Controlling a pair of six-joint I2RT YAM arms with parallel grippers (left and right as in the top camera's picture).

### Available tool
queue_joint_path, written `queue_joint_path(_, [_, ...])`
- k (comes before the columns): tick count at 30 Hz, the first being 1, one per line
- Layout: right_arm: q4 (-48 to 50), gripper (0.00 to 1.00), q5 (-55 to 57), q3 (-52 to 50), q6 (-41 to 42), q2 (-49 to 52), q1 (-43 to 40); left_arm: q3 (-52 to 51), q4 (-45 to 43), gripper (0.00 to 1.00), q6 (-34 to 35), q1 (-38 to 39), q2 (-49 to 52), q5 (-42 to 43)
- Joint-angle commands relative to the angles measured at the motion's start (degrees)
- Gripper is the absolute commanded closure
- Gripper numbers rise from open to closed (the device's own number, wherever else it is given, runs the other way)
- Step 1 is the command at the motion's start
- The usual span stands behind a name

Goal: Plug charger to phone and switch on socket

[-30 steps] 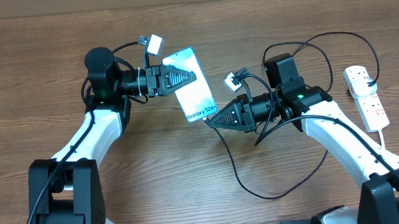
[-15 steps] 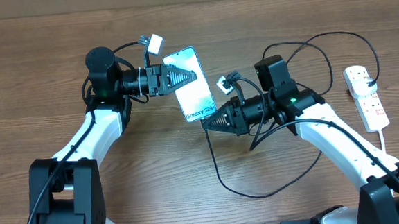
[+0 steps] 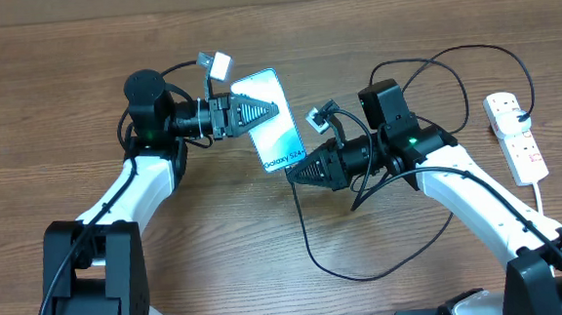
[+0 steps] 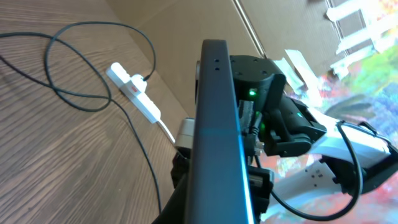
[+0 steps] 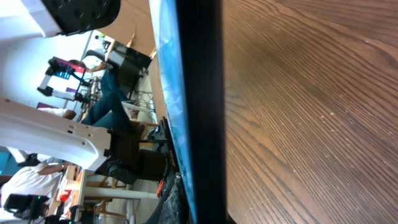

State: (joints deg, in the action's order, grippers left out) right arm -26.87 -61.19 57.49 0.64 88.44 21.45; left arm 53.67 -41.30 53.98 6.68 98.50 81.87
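Left tool [image 3: 274, 106] holding phone [image 3: 275, 138], screen reading "Galaxy S24"

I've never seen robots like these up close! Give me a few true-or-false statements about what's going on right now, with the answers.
1. The phone's screen is dark. False: the phone is lit light blue-white and shows the text "Galaxy S24+".
2. The left fingers hold the phone. True.
3. The power strip lies on the left arm's side of the table. False: the power strip lies far over on the right arm's side.
4. The right fingers are at the end of the phone that carries the text. True.
5. The charger cable looping over the table is white. False: the charger cable is thin and black.
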Motion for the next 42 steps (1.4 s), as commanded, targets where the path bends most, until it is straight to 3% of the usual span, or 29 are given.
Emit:
queue_joint_path(1, [2.3,0.96,4.2,1.2,0.5,-0.5,-1.0,-3.0,0.6,0.96,1.1,4.2,-0.4,8.8])
queue_joint_path(28, [-3.8,0.96,4.8,1.2,-2.6,-0.5,-0.9,-3.1,3.3,0.96,1.2,7.4,-0.3,8.8])
queue_joint_path(42, [-8.4,0.96,4.6,6.6,-2.4,-0.5,-0.9,-3.1,12.2,0.96,-8.8,9.6,-0.3,8.8])
